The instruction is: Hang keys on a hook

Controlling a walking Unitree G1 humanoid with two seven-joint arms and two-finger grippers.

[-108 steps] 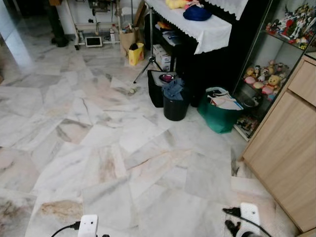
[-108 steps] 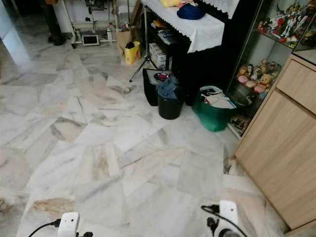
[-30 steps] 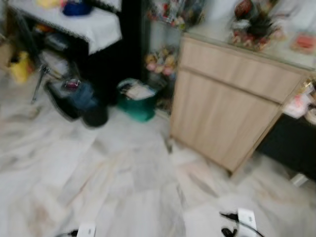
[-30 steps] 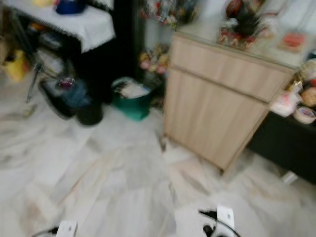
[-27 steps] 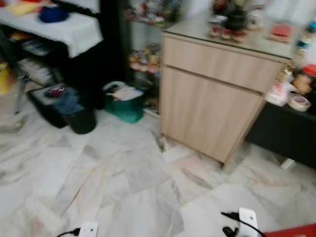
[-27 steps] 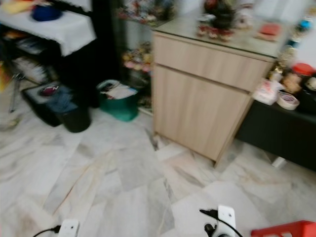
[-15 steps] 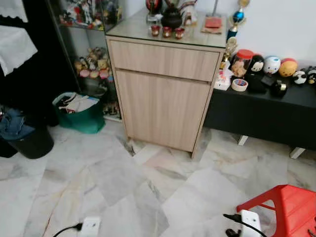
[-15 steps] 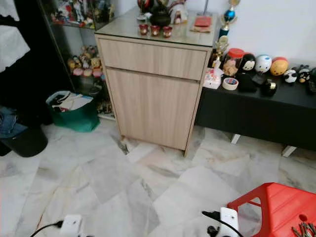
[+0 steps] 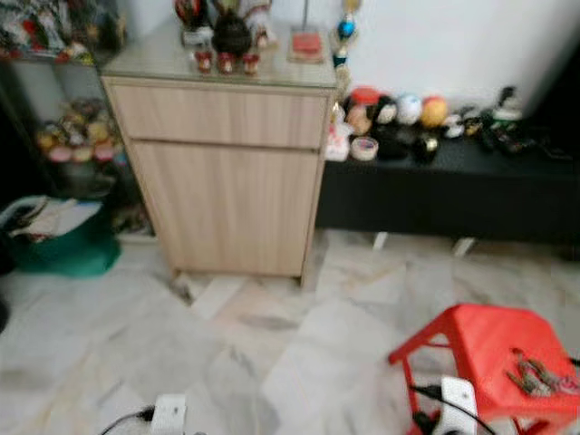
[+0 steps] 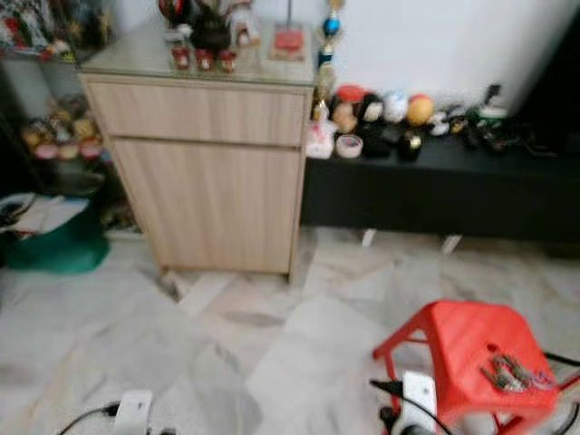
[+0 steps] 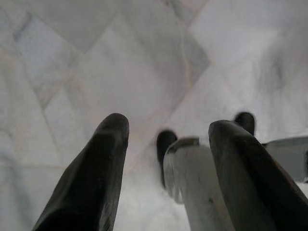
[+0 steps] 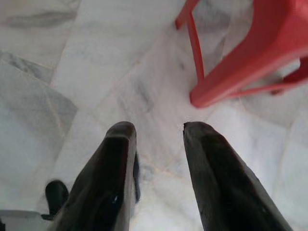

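keys (image 9: 535,373) lie on the red stool (image 9: 480,340); left claw (image 11: 166,139) and right claw (image 12: 156,132) gape empty.

The floor (image 9: 272,353) is of pale marble tiles with grey and brown veins. On it stands a red plastic stool (image 9: 494,349), and a bunch of keys (image 9: 530,373) lies on its seat near the right edge. A light wooden cabinet (image 9: 227,172) stands on the floor against the wall, with small figures on its top. Beside it is a low black surface (image 9: 453,195) that carries many small ornaments. A green bag (image 9: 63,245) sits on the floor left of the cabinet.
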